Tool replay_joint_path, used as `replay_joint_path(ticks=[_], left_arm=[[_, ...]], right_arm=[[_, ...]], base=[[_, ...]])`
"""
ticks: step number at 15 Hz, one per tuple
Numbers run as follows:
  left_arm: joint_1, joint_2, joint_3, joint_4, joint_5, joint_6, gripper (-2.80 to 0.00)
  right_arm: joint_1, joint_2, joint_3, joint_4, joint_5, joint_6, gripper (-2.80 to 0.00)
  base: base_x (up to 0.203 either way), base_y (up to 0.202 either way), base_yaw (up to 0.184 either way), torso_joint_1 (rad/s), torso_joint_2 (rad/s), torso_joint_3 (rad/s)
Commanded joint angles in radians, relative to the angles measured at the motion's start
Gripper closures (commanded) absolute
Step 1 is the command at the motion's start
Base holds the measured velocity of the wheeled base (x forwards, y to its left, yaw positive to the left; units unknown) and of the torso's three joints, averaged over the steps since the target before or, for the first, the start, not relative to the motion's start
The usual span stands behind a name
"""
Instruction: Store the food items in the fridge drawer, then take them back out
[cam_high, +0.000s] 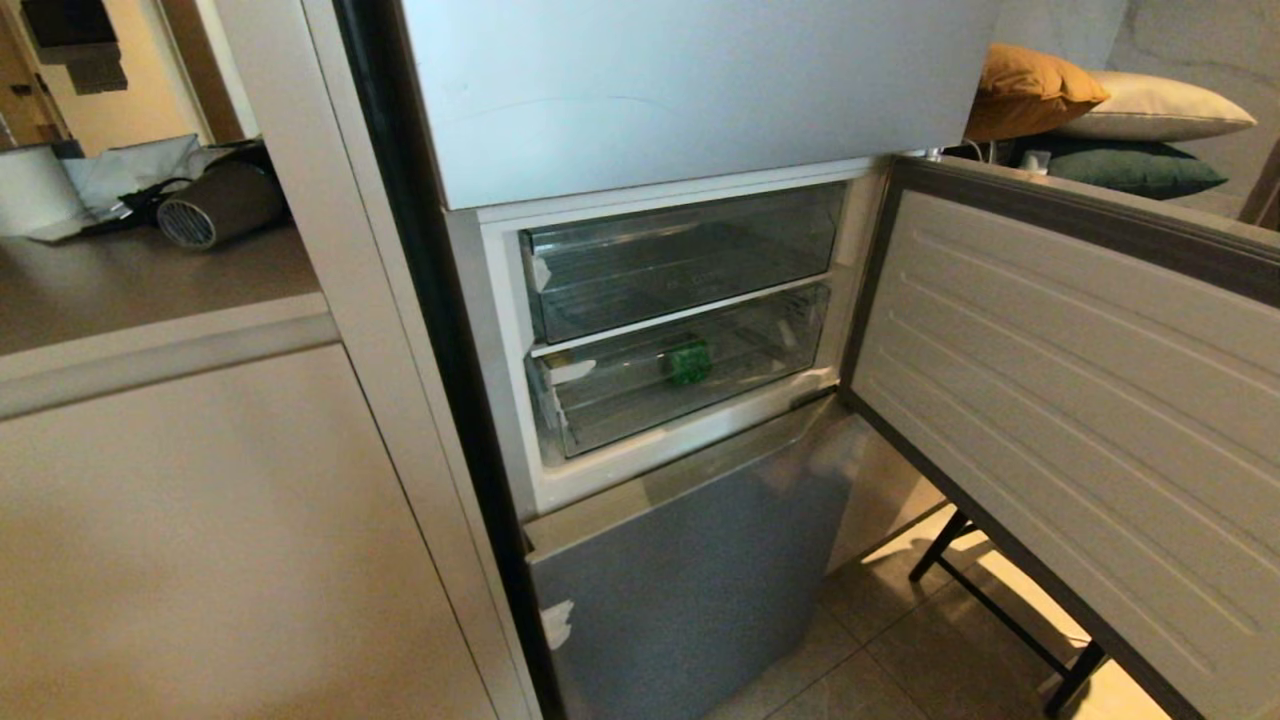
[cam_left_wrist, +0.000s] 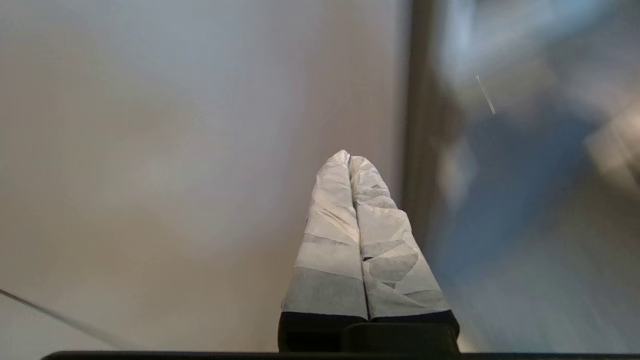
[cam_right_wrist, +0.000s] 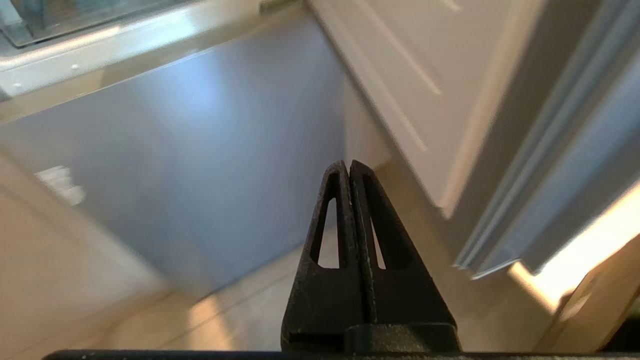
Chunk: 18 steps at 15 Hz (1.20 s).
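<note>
Closest to the lens, the left gripper (cam_left_wrist: 349, 159) had its two white-wrapped fingers (cam_left_wrist: 330, 240) pressed flat together, empty, pointing at a plain pale beige cabinet panel (cam_left_wrist: 175, 150) beside a dark vertical edge. The right gripper (cam_right_wrist: 348, 165) was the same story: black slotted fingers (cam_right_wrist: 330, 280) closed on nothing, aimed down at the lower silver-grey fridge panel (cam_right_wrist: 210, 150) and the tiled floor (cam_right_wrist: 240, 315). Neither arm appeared in the head view.

From the head camera, the middle fridge door (cam_high: 1080, 400) stood swung wide open to the right, its ribbed white inner face showing. Inside sat two wide transparent plastic drawers, both pushed in: the upper drawer (cam_high: 680, 260) and, under it, the lower transparent fridge drawer (cam_high: 640, 400). A glossy dark-green lumpy bell pepper (cam_high: 688, 361) lay inside that lower drawer, near its middle, seen through the clear front. No potato could be made out.

Off to the left, a beige desk (cam_high: 150, 290) carried a dark cylindrical appliance (cam_high: 215, 205). Beyond the open door lay a mustard-yellow cushion (cam_high: 1030, 90), a cream one (cam_high: 1150, 108) and a dark green one (cam_high: 1130, 168).
</note>
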Motion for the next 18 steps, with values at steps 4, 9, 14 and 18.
replay_joint_path(ticks=[4,9,14,18], left_arm=[[-0.180,-0.032,0.008,0.136,0.025,-0.070,0.00],[-0.189,-0.040,0.019,0.137,0.050,-0.119,0.00],[-0.189,-0.040,0.019,0.137,0.050,-0.129,0.00],[-0.189,-0.040,0.019,0.139,0.050,-0.132,0.00]], right_arm=[[0.003,0.400,-0.087,-0.122,0.053,0.044,0.00],[-0.049,0.654,-0.120,-0.337,0.003,0.050,0.00],[-0.217,0.869,-0.174,-0.504,-0.028,0.045,0.00],[-0.325,0.931,-0.195,-0.568,-0.037,0.041,0.00]], base=[[0.000,0.000,0.000,0.000,0.00,0.000],[0.000,0.000,0.000,0.000,0.00,0.000],[0.000,0.000,0.000,0.000,0.00,0.000],[0.000,0.000,0.000,0.000,0.00,0.000]])
